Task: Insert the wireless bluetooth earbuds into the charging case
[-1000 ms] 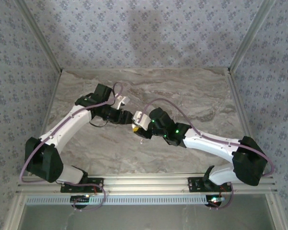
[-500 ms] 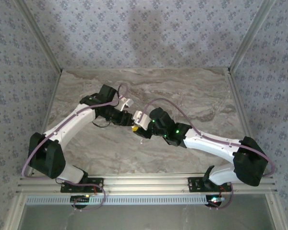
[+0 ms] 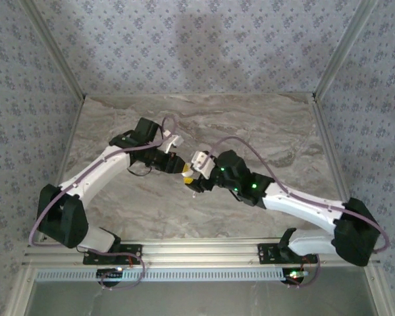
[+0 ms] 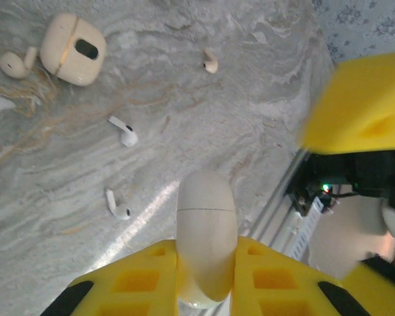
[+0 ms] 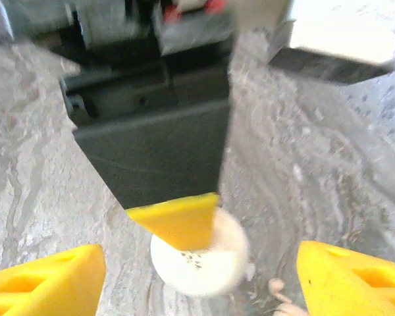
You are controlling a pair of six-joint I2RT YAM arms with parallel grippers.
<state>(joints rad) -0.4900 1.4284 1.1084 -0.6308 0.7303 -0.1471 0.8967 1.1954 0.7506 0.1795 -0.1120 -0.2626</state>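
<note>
Your table (image 3: 263, 125) has a grey-beige marble-look top with brownish veins. Walls (image 3: 204, 59) papered in pale blue-grey with a small flower print close it in at the back and on both sides. Silver metal posts (image 3: 54, 56) slant up from the back corners, and a ribbed metal rail (image 3: 204, 253) runs along the near edge. A soft shadow (image 3: 197, 29) falls on the back wall.
</note>
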